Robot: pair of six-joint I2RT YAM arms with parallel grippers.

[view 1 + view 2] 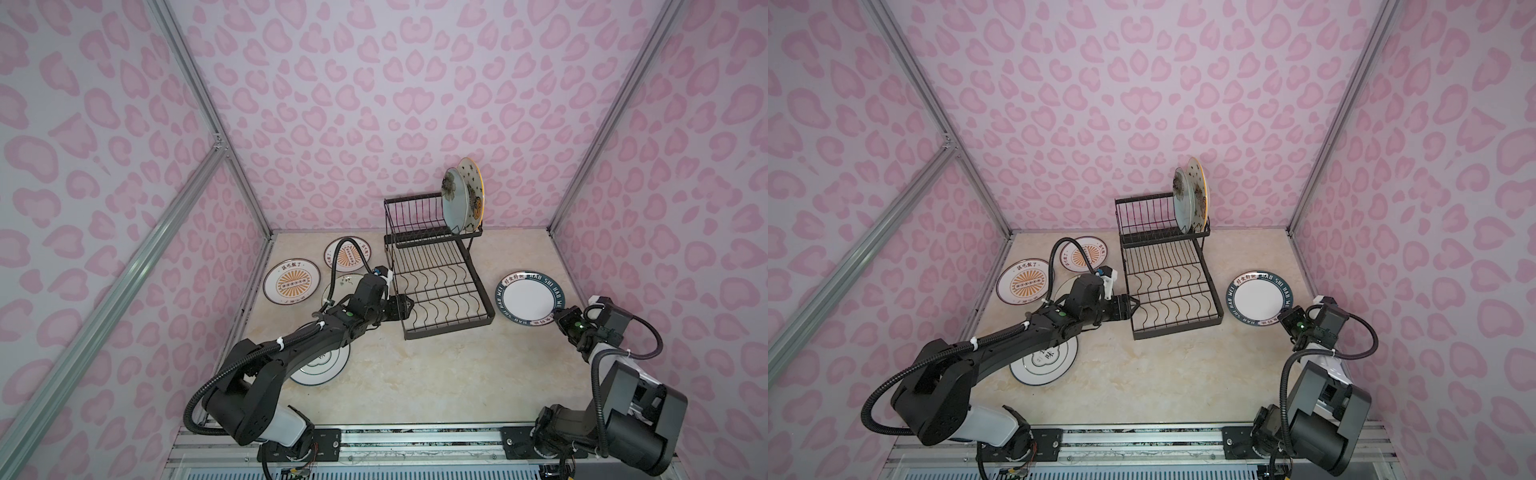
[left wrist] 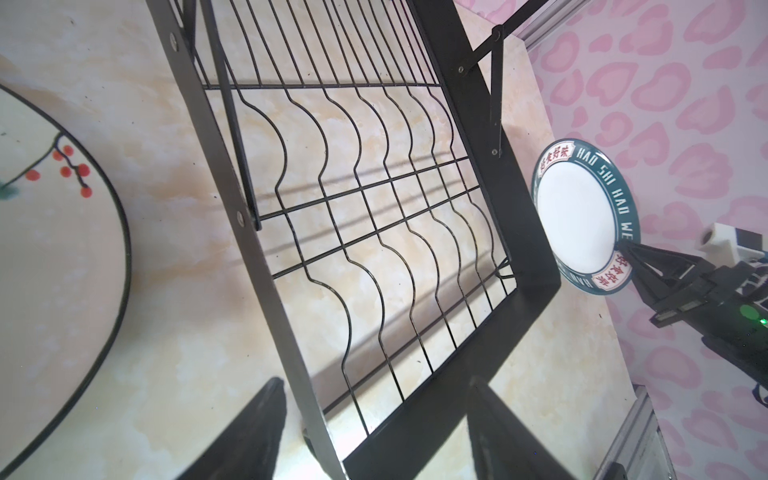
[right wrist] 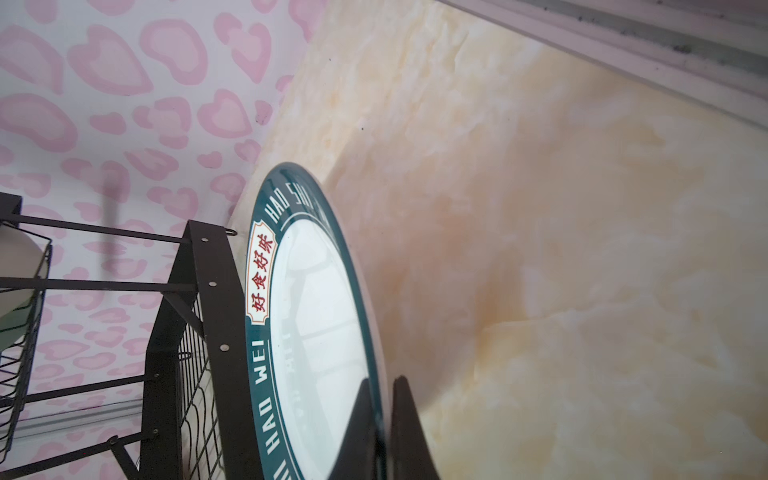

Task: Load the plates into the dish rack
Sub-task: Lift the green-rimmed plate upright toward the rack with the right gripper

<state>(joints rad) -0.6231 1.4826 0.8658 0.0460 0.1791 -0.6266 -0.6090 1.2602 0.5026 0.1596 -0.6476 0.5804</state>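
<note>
The black wire dish rack (image 1: pixel 449 326) (image 1: pixel 1179 327) stands mid-table. A teal flower plate (image 1: pixel 455 199) and a star-and-cat plate (image 1: pixel 473 187) stand upright in its raised basket. To the rack's right the navy-lettered plate (image 1: pixel 528 297) (image 1: pixel 1258 299) (image 2: pixel 575 220) (image 3: pixel 316 311) is held up off the table. My right gripper (image 1: pixel 559 313) (image 3: pixel 382 380) is shut on its near rim, one finger above and one below. My left gripper (image 1: pixel 405 307) (image 2: pixel 376 379) is open and straddles the front left corner of the rack's lower tray, holding nothing.
Two orange-sunburst plates (image 1: pixel 292 281) (image 1: pixel 347 254) lie flat at the back left. A cream branch plate (image 1: pixel 343 284) (image 2: pixel 54 249) and a green-ringed plate (image 1: pixel 322 368) lie partly under my left arm. Pink patterned walls close three sides.
</note>
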